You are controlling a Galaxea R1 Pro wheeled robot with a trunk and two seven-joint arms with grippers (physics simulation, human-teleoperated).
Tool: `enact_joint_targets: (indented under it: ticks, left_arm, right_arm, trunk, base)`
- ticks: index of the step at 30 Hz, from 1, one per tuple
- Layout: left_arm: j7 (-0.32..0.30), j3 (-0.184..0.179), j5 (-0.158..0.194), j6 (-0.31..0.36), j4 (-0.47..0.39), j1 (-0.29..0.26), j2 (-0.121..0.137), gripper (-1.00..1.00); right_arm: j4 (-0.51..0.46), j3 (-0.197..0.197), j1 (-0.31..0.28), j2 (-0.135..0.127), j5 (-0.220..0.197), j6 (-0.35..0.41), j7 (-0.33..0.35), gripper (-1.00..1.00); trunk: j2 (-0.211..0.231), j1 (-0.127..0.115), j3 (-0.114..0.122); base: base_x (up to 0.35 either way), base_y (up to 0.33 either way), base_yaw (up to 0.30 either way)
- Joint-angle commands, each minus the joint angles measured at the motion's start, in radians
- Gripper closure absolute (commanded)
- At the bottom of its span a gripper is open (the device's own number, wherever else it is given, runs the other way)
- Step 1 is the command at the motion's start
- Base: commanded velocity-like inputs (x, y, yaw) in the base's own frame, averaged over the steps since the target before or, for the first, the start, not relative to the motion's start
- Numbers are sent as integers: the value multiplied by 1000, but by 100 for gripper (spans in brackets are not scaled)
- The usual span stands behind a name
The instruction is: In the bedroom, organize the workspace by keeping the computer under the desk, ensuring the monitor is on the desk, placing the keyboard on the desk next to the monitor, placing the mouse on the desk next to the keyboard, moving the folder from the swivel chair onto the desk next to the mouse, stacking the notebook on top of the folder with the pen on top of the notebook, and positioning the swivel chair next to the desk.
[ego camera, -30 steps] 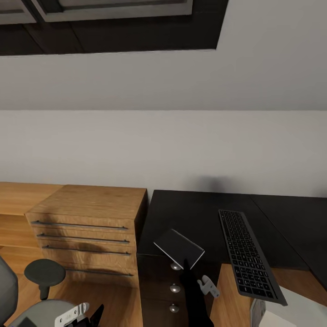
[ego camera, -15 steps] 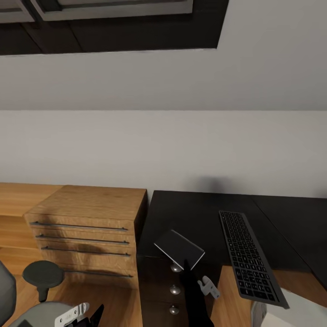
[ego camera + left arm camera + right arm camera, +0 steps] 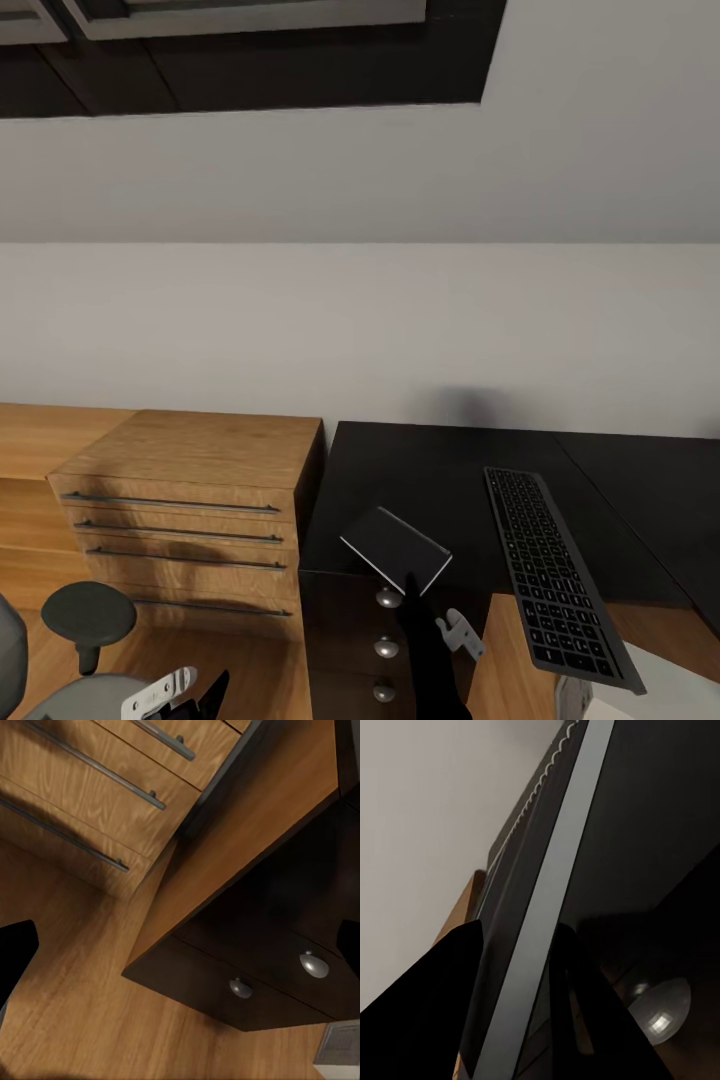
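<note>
- Head view: right gripper (image 3: 408, 578) rises from the bottom edge, black fingers clamped on the near corner of the notebook (image 3: 395, 549), a thin dark-grey rectangle w/ pale edges.
- Notebook is held tilted above the front-left corner of the desk (image 3: 440, 470), partly over the drawer unit; can't tell if it touches the black top.
- Keyboard (image 3: 555, 575) lies on the desk top to the right of the notebook, apart from it, long axis running away from the camera, near end sticking past the desk's front edge.
- Drawer unit (image 3: 385, 640) below the notebook: dark front, three round silver knobs in a column.
- Wooden dresser (image 3: 190, 500) w/ long bar handles stands just left of the desk, touching or nearly so.
- Swivel chair (image 3: 88, 615) at lower left: one round black armrest pad plus a bit of grey seat.
- Left gripper (image 3: 200, 692) low at the bottom edge beside the chair seat; white wrist part and dark finger seen.
- A pale boxy corner at bottom right, below the keyboard's near end – too cut off to name.
- Right wrist view: two black fingers (image 3: 585, 1005) on either side of the notebook's pale edge (image 3: 551, 907); one silver knob (image 3: 660, 1001) behind.
- Left wrist view: fingertips (image 3: 15, 952) sit at opposite edges of the frame, jaws spread wide w/ nothing between; drawer unit knobs (image 3: 314, 964) and dresser handles (image 3: 97, 765) beyond, wood floor (image 3: 67, 1005) below.
</note>
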Motion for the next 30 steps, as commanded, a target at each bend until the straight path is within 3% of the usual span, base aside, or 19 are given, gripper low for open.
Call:
enact_joint_targets:
  ticks: [1, 4, 5, 30]
  left_arm:
    - [-2, 3, 9, 6, -1, 0, -1, -100]
    - [-2, 3, 9, 6, -1, 0, -1, -100]
    - [-2, 3, 9, 6, -1, 0, -1, -100]
    - [-3, 4, 9, 6, -1, 0, -1, -100]
  right_arm:
    - [0, 2, -1, 0, -6, -5, -1, 100]
    - [0, 2, -1, 0, -6, -4, -1, 100]
    - [0, 2, -1, 0, -6, -4, -1, -100]
    - [1, 2, -1, 0, -4, -3, -1, -100]
  trunk:
    - [-1, 0, -1]
    - [-1, 0, -1]
    - [-1, 0, -1]
    - [-1, 0, -1]
  base:
    - [1, 0, 0]
    - [0, 0, 0]
    - [0, 0, 0]
    - [-21, 0, 0]
